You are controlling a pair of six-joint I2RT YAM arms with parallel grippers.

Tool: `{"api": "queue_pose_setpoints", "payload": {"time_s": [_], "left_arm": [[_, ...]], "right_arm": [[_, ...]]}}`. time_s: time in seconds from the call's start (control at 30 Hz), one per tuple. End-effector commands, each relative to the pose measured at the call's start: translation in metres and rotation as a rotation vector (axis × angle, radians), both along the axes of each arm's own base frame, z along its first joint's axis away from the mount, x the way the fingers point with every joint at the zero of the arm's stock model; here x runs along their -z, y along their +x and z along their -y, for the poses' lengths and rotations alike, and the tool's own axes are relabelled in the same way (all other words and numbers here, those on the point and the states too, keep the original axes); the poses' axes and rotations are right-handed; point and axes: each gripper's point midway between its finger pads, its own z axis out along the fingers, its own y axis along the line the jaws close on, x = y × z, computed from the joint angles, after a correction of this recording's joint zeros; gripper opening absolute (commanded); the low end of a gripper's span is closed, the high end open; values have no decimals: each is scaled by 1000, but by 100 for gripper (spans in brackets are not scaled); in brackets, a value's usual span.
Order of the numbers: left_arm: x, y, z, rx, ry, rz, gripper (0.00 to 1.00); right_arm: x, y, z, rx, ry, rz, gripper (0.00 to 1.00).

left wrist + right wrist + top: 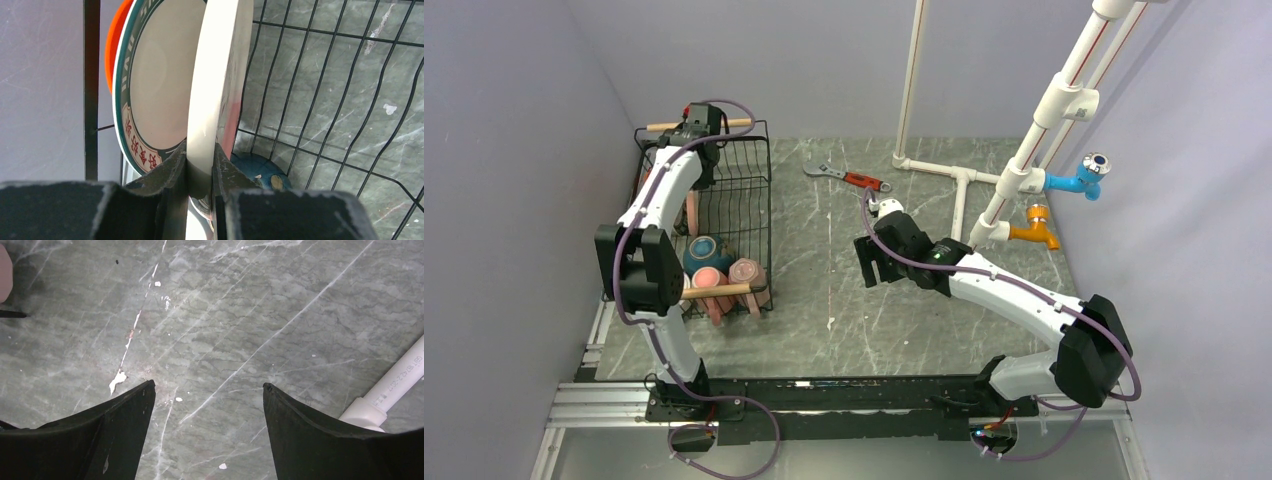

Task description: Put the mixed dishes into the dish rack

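**Pink plate pinched by its rim in the rack**

The left gripper (200,165) is clenched on the rim of a pink plate (220,75). The plate stands upright in the dish rack (91,100), just beside the lettered-rim plate (160,85). It looks stiff, glazed, probably slippery and breakable, so the rim is the sensible hold. The right gripper (209,400) hangs released and empty over the table (250,315).

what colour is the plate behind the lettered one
Orange-red plate, clearest in the left wrist view, behind the lettered-rim plate.
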Motion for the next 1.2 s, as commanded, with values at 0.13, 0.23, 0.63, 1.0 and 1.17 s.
{"api": "queue_pose_setpoints", "payload": {"time_s": [0.13,0.23,0.63,1.0,1.17], "left_arm": [[-15,-12,-23,-83,6,0,8],[-16,-14,-25,-89,6,-3,16],[-30,-28,-38,-127,52,-2,50],[-55,-37,-38,-128,40,37,68],[-66,-40,-32,-113,-1,68,73]], "right_arm": [[-15,5,-5,-7,48,31,82],[-15,5,-5,-7,54,32,82],[-17,3,-5,-6,72,33,84],[-20,2,-6,-12,90,38,87],[-22,2,-6,-8,97,42,89]]}}
